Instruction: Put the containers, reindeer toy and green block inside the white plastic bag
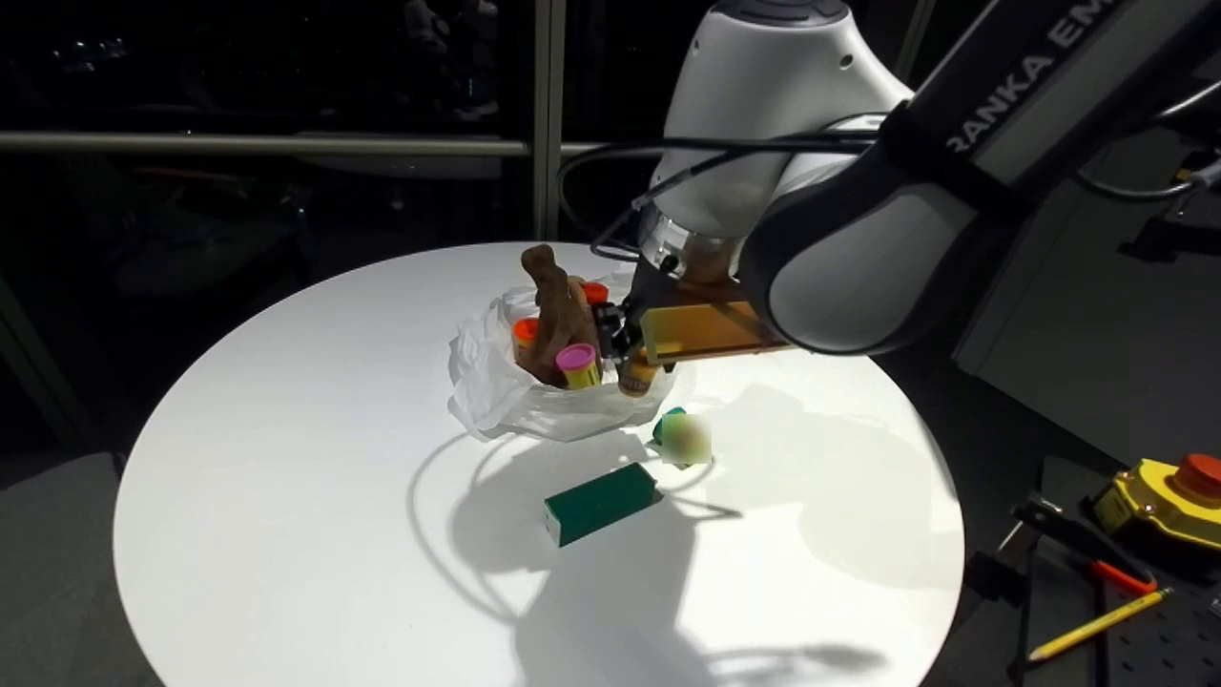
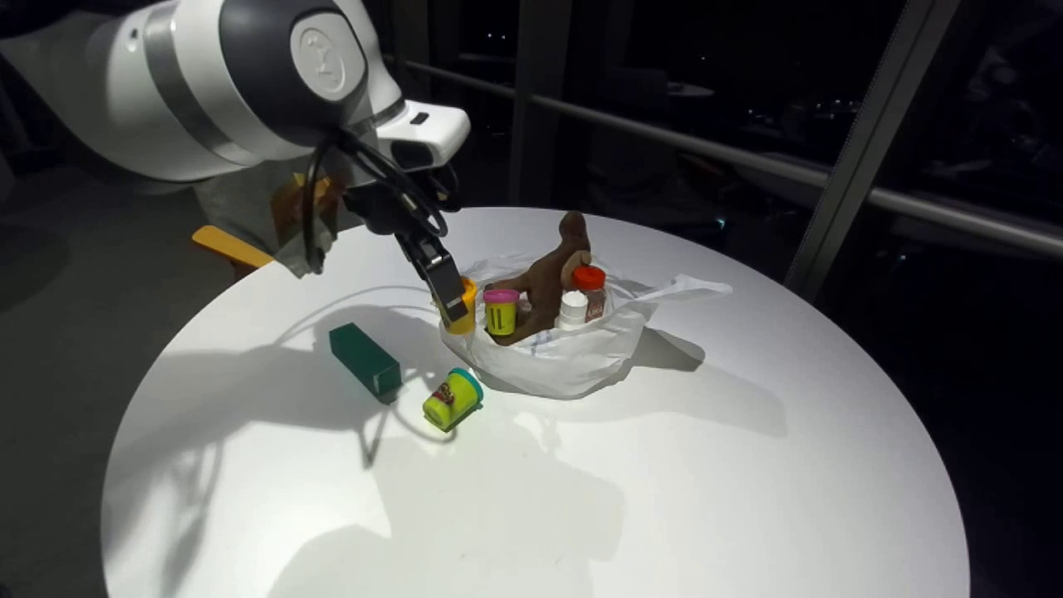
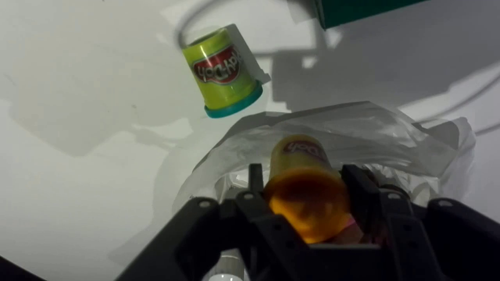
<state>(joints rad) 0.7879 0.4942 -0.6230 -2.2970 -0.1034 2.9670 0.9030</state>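
Well along, I judge: in the white plastic bag (image 2: 573, 365) sit reindeer toy (image 2: 544, 291), pink-lidded tub (image 2: 501, 314), orange-lidded tub (image 1: 526, 332), red-capped bottle (image 2: 591, 291), white-capped bottle (image 2: 573, 309). Pincer (image 3: 302, 169) grips an orange pot (image 3: 306, 191) at the bag's rim, roughly 9 o'clock in an exterior view; release pending. Left on counter (image 2: 747, 498): teal-lidded tub (image 2: 453, 399) at 8 o'clock, green block (image 2: 364, 359) farther, 9 o'clock.

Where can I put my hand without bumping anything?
In an exterior view, there's bare table from the bag to the left edge. In an exterior view, more lies between the tipped tub and the near edge. It's crowded in the bag: brown toy, pink-lidded tub. Near its rim the claw holds an orange tub.
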